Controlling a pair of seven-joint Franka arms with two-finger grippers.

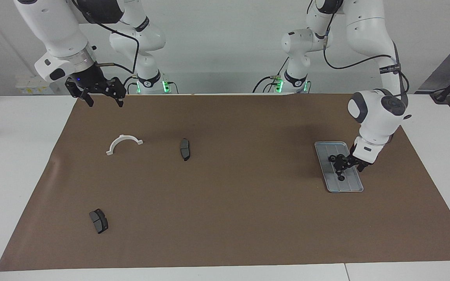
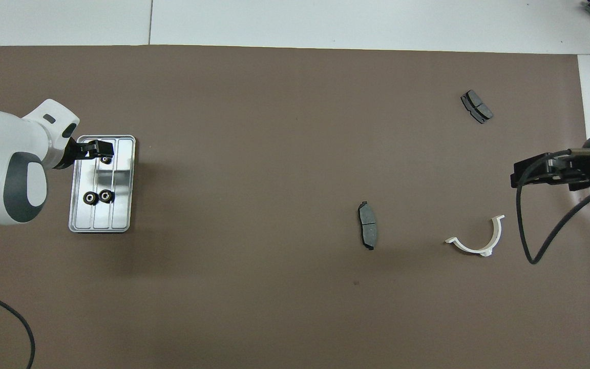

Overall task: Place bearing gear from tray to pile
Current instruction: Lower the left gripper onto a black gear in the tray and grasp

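Left pincer (image 1: pixel 341 165) is down low over the tray (image 1: pixel 325 149), its jaws spread and gripping nothing, the tips close around the farthest gear (image 2: pixel 105 159), though contact cannot be judged. Two more gears (image 2: pixel 90 198) lie side by side in the tray, nearer to the robots; in the facing view the pincer partly hides them. That ridged silver tray sits on the brown mat (image 1: pixel 233 203) at the left arm's end of the table (image 1: pixel 14 164). Right pincer (image 1: pixel 100 93) waits in the air over the mat's edge at the right arm's end, jaws spread and empty. The pile's parts lie loose and well apart toward that end: a white bracket (image 1: pixel 124 143) below the right pincer, one brake pad (image 1: pixel 185 149) beside it toward the middle of the mat, and a second pad (image 1: pixel 99 221) much farther from the robots. No gears lie among those parts; all three are in the tray.
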